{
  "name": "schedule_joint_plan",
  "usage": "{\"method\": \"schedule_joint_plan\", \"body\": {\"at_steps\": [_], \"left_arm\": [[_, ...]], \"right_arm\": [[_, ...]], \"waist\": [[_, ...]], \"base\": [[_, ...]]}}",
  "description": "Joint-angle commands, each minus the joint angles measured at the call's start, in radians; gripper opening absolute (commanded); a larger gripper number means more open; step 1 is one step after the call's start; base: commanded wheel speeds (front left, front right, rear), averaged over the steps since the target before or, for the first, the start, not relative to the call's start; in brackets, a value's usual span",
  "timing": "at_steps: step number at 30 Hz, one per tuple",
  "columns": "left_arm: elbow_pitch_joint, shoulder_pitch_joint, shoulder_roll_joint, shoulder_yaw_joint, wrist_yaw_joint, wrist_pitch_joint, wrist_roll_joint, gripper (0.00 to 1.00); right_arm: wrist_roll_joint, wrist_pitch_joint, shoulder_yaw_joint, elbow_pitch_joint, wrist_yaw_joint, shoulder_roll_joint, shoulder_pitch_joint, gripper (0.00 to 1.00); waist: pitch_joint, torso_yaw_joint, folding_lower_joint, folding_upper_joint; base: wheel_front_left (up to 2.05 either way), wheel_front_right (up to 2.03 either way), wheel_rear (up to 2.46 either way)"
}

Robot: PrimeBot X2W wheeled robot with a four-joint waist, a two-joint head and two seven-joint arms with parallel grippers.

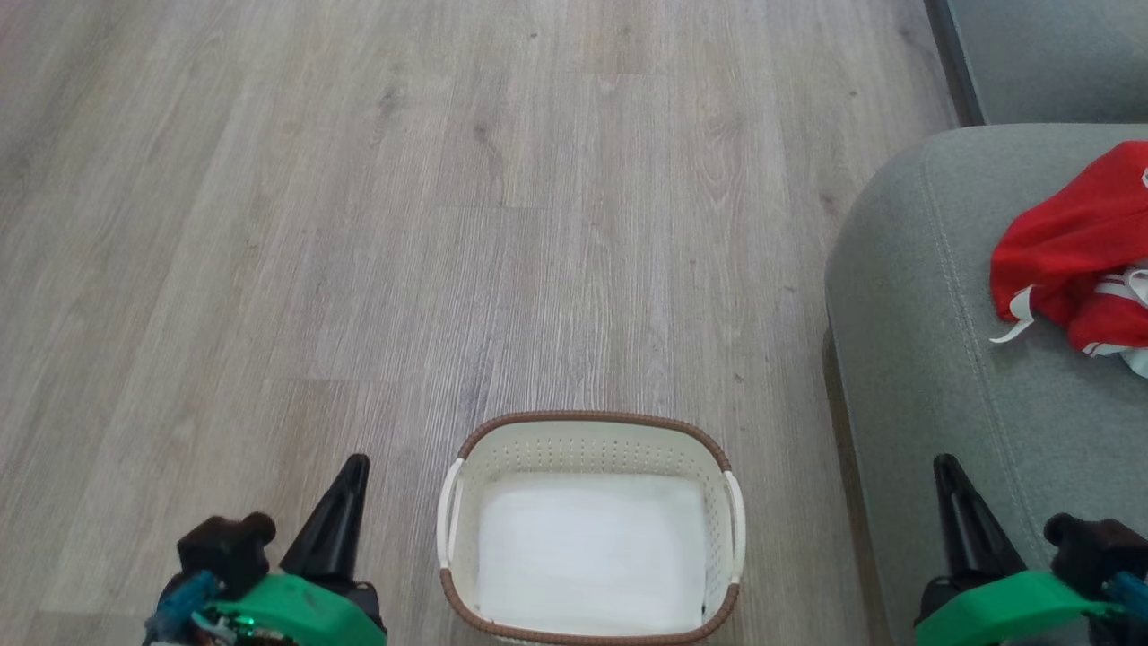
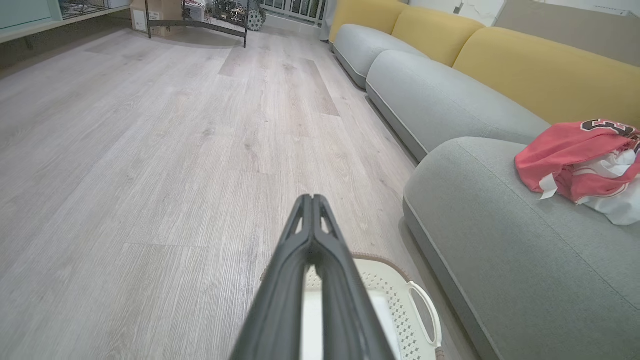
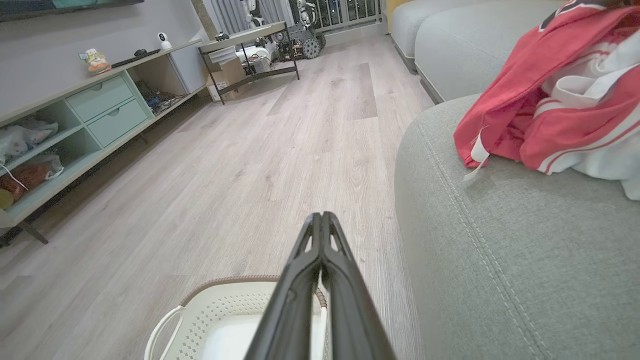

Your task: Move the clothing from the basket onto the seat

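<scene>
Fingers (image 2: pixel 282 300) of the left gripper (image 2: pixel 312 200) are pressing flat together, gripping nothing; the right gripper (image 3: pixel 321 217) is showing the same, both its fingers shut tight and empty. Two grippers, one on each side of the basket, are pointing forward above the floor.

Pale wood-look plank floor (image 1: pixel 359 224) is taking up most of the head view.

One grey-green seat (image 1: pixel 924 359), rounded at the corner and with a stitched seam, is standing at the robot's right.

One white perforated basket (image 1: pixel 592 418) with a brown woven rim is sitting on the floor just beside the seat, showing its bare white bottom. Two white side handles (image 1: pixel 735 520) counted.

One heap of clothing (image 1: pixel 1067 242) is lying on the seat, well apart from the basket: crumpled red fabric with white trim, a dark numeral partly showing, and white cloth with red stripes tucked in. Garment count unclear, at least two.
</scene>
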Motion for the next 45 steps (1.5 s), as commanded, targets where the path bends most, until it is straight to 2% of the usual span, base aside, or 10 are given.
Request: {"method": "schedule_joint_plan", "body": {"at_steps": [1, 45], "left_arm": [[-0.029, -0.044, 0.006, 0.021, -0.005, 0.005, -0.020, 0.00], [0.002, -0.083, -0.062, 0.172, -0.038, 0.122, -0.427, 0.00]], "right_arm": [[0.023, 0.002, -0.004, -0.027, 0.000, -0.002, -0.031, 0.00], [0.478, 0.103, -0.026, 0.020, 0.000, 0.016, -0.113, 0.00]], "waist": [[0.000, -0.001, 0.0000, 0.0000], [-0.005, -0.032, 0.0000, 0.0000]], "base": [[0.00, 0.00, 0.00], [0.00, 0.00, 0.00]]}}
